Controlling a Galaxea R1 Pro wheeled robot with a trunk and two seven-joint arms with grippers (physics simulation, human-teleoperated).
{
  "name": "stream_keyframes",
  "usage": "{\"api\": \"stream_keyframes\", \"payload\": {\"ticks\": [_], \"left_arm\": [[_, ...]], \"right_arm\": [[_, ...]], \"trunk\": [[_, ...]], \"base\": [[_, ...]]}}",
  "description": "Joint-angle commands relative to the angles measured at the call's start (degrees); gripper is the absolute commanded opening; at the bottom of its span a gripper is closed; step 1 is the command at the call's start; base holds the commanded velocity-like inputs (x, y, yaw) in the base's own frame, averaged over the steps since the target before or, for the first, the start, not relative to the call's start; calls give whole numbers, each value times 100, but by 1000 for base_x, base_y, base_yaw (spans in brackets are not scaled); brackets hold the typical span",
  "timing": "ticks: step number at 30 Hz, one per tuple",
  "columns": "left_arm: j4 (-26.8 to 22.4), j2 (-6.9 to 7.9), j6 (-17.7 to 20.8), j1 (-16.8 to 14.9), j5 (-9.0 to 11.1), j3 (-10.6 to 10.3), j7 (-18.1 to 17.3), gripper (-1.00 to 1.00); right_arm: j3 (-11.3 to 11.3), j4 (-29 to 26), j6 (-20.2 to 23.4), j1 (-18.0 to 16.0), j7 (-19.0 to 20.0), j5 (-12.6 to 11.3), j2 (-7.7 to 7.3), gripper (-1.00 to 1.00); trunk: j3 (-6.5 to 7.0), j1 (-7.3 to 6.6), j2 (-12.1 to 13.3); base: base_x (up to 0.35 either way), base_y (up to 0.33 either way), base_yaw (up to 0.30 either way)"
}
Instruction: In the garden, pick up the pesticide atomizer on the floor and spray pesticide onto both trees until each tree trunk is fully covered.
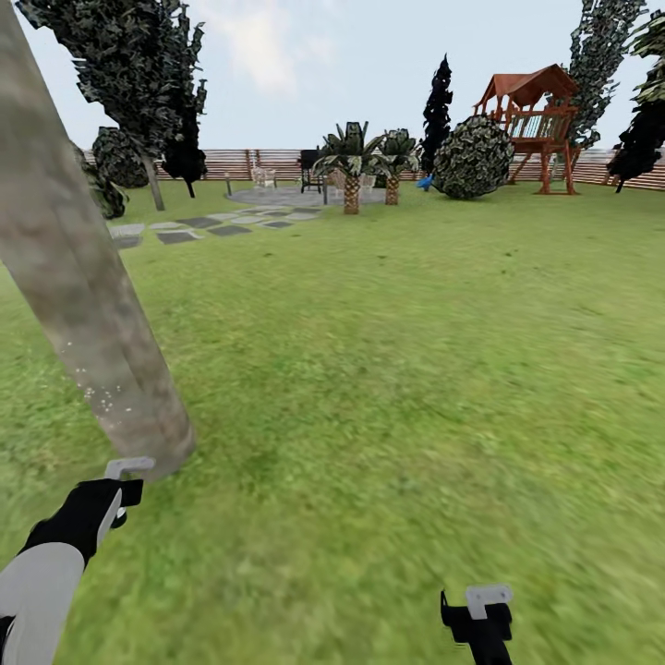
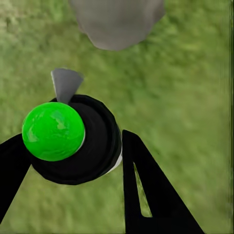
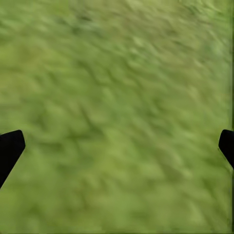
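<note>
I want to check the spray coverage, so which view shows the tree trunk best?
The head view: the tree trunk runs from the top edge down to the grass, with whitish specks low on it. The left wrist view catches just its grey base, beyond the held bottle. The right wrist view looks at grass.

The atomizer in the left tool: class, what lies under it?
Under the atomizer, held between the left tool's fingers, lies blurry green grass, with the base of the tree trunk just beyond. The patch directly beneath the bottle is covered.
</note>
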Motion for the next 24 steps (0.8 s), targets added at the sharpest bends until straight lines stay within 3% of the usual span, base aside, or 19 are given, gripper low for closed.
{"api": "stream_keyframes", "payload": {"ticks": [1,9,24], "left_arm": [[-9,-3,27,-3,-9,14,4,-100],[-8,-5,27,-3,-19,14,4,-100],[-8,-10,27,-3,-19,14,5,-100]], "right_arm": [[12,6,1,-4,-51,57,0,100],[12,6,1,-4,-51,57,6,100],[13,8,1,-4,-50,57,9,100]], "trunk": [[-5,2,-2],[-5,2,-2],[-5,2,-2]], "base": [[239,-188,0],[239,-187,55],[198,-211,269]]}}
